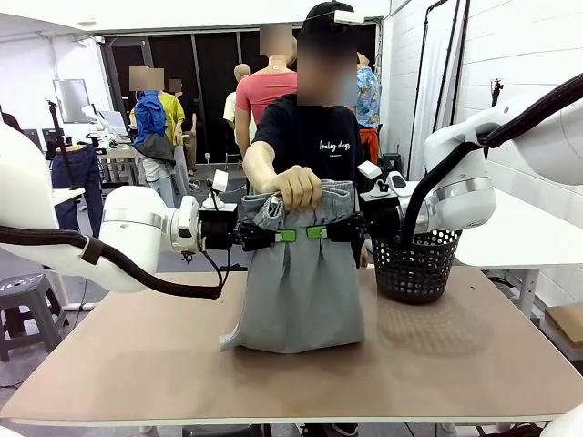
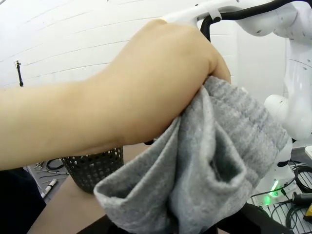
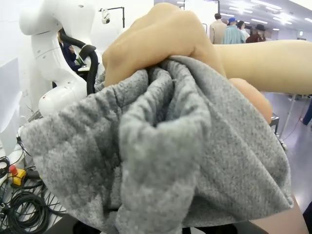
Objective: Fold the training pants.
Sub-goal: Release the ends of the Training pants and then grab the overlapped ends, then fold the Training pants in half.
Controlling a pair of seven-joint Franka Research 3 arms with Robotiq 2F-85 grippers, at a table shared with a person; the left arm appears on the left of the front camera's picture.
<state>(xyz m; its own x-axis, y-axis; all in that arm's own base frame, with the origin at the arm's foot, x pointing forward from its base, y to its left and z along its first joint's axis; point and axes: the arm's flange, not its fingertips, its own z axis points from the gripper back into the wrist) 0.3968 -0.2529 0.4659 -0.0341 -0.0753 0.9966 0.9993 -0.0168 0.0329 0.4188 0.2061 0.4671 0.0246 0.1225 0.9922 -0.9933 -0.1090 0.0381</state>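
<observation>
Above the brown table [image 1: 474,346], the left gripper [image 1: 284,235] and right gripper [image 1: 317,232] are clamping the light grey soft-fabric training pants [image 1: 296,291] below the waistband, the person's hand [image 1: 298,187] is gripping the top; handover step, release needed next before folding.

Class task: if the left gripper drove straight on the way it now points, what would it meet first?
Pointing sideways, the left gripper is shut on the training pants below the person's hand. Beyond the fabric, it would probably meet the right gripper, facing it nearly tip to tip.

- Bright overhead indoor light is washing every view evenly.
- Soft shadows are falling under the basket [image 1: 416,264] toward 5 o'clock.
- Wrist views are bending at the edges.
</observation>
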